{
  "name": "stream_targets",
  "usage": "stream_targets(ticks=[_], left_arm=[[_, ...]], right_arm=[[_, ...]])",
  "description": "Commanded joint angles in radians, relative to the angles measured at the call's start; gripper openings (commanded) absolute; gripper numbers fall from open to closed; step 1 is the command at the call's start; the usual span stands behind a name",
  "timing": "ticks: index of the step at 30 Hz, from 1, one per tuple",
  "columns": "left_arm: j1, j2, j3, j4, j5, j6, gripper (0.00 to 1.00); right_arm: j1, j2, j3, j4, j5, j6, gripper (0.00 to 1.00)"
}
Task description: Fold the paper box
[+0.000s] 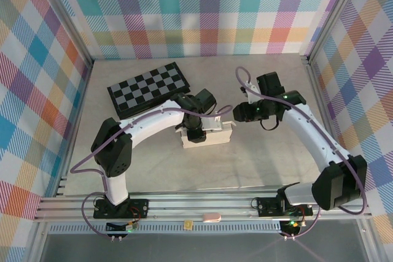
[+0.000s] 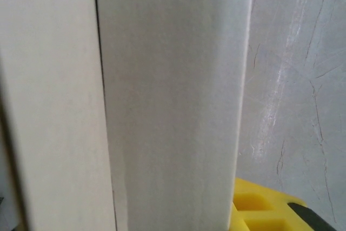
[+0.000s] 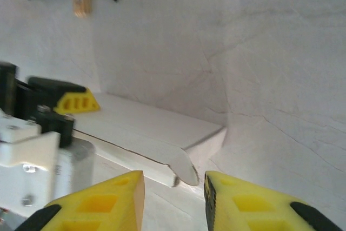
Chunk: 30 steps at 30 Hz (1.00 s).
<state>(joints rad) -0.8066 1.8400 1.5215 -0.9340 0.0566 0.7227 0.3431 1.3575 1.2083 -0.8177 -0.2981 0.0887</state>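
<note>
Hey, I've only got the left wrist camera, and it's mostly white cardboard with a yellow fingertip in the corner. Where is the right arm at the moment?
Observer: The right gripper sits at the right end of the paper box, jaws apart.
Operator: Is anything in it?
Observer: Its wrist view shows a rounded flap of the box just ahead of the gap. I cannot tell whether it is gripped.
Operator: Anything else nearby?
Observer: A black-and-grey checkered board lies behind the box and to its left in the top view.
</note>
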Motion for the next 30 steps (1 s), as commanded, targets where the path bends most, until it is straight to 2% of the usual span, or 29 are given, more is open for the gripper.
stream_targets(ticks=[1,12,25,30], left_arm=[[0.017,0.021,0.025,-0.034,0.018,-0.001,0.34],[0.019,0.027,0.029,-0.029,0.029,-0.006,0.34],[0.026,0.034,0.036,-0.028,0.041,-0.006,0.34],[0.029,0.037,0.040,-0.025,0.042,-0.006,0.34]], right_arm=[[0.017,0.015,0.031,-0.088,0.036,-0.137,0.37],[0.073,0.046,0.031,-0.111,0.035,-0.179,0.41],[0.083,0.130,0.084,-0.110,0.093,-0.247,0.34],[0.086,0.140,0.083,-0.102,0.079,-0.242,0.27]])
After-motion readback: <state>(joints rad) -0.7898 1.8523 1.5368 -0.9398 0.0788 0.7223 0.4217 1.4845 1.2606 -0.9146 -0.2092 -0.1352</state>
